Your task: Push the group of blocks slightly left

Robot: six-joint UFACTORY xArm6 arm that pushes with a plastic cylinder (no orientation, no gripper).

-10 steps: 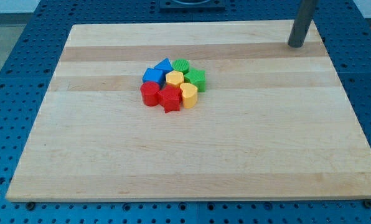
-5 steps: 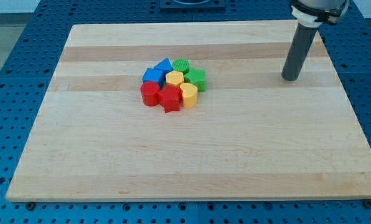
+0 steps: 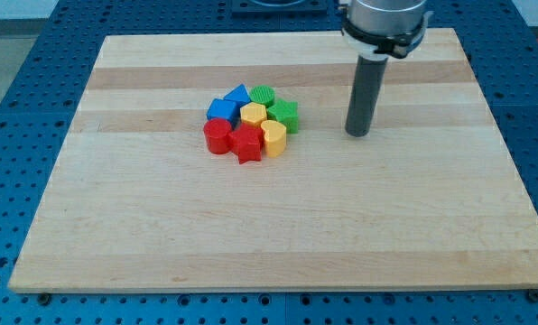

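my tip (image 3: 357, 134), down from the board's top right corner within about two seconds, now stands near the group of blocks (image 3: 251, 125), on its right, not touching. the rod ends bare (no claw, nothing held); the cluster sits unmoved left of centre, so a leftward push looks set up.

Board: a pale wooden board (image 3: 278, 235) lies on a blue perforated table (image 3: 16, 81).
Rod: a dark rod (image 3: 366, 90) stands upright, its tip (image 3: 357, 134) on the board.
Tip position: to the view's right of the cluster, near but apart from every block, level with the green star (image 3: 284, 115).
Cluster: eight blocks packed together, touching.
Top row: blue triangular block (image 3: 237, 95), green cylinder (image 3: 263, 95).
Middle row: blue block (image 3: 220, 110), yellow hexagon (image 3: 253, 115), green star.
Bottom row: red cylinder (image 3: 217, 135), red star (image 3: 247, 143), yellow heart (image 3: 273, 138).
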